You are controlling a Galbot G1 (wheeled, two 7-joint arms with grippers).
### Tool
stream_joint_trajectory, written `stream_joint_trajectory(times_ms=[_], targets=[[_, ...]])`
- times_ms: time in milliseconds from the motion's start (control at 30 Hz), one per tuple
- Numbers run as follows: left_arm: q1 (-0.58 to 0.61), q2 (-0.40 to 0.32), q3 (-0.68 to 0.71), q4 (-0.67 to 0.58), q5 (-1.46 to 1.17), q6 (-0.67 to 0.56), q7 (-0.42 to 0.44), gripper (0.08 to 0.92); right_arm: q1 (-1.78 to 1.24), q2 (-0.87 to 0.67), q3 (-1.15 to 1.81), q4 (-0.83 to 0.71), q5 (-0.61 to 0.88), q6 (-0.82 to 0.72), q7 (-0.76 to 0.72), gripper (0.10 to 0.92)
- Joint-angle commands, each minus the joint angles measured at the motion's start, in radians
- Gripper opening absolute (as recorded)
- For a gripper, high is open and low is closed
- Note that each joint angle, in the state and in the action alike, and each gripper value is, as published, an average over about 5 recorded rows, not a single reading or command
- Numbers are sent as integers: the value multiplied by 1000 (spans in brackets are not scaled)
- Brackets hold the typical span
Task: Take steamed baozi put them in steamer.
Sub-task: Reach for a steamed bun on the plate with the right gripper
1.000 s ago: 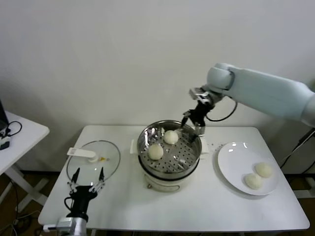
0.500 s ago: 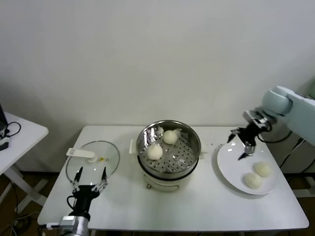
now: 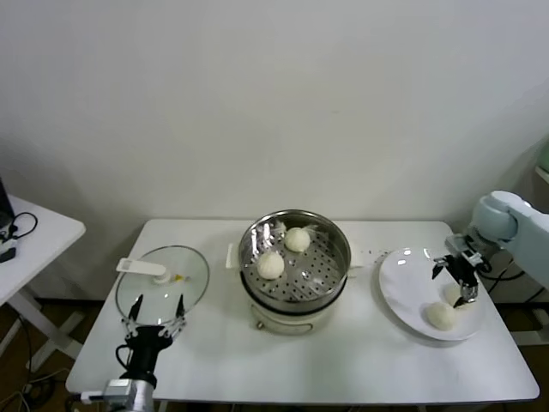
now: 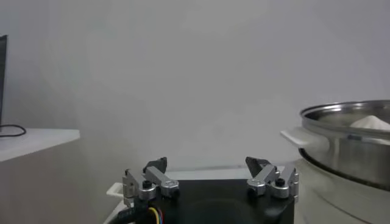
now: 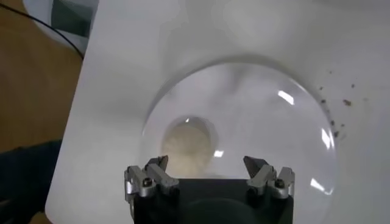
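Two steamed baozi (image 3: 284, 252) sit on the perforated tray of the steamer (image 3: 296, 268), which stands at the middle of the tabletop (image 3: 360, 360). The other two remain on the white plate (image 3: 410, 276) near the right edge: one (image 3: 442, 316) in plain sight toward the front, the other (image 3: 451, 293) partly hidden behind the tool.

Right gripper (image 3: 456, 280) hangs over the plate with its fingers spread apart and nothing between them. In the right wrist view a bun (image 5: 187, 147) lies just ahead of the left-hand finger (image 5: 153, 172) rather than midway between the two, so the tool looks offset from its target.

Left gripper (image 3: 155, 312) is held well above the front-left corner, fingers apart, empty, just in front of the glass lid (image 3: 163, 276) lying flat near the left edge.

Risks, as I judge them:
- If the right gripper descends as aligned, one finger could land on top of the bun and dent or split the soft dough.
- A glancing touch could roll the bun across the smooth plate toward the right edge of the table.
- The two buns lie close together; the outer finger may nudge the neighbour.
- Pressing on the plate's rim could tip or slide it.
- Too firm a closure would squash the bun; too light, and it may drop during the carry to the steamer.
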Motion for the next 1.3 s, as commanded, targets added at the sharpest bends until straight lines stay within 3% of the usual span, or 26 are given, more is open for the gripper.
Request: stream_joint_trajectory(times_ms=[33,1133,1300], targets=[[0,-3,0,3,3,4,-1,823,-157,10,120,-30,-108,23,26,823],[6,-12,-2,12,5,0,-1,823,-215,60,154,-63,-149,28,48,822],[6,-13,-2,11,4,0,-2,823,-216,68,155,-65,-150,28,53,776]])
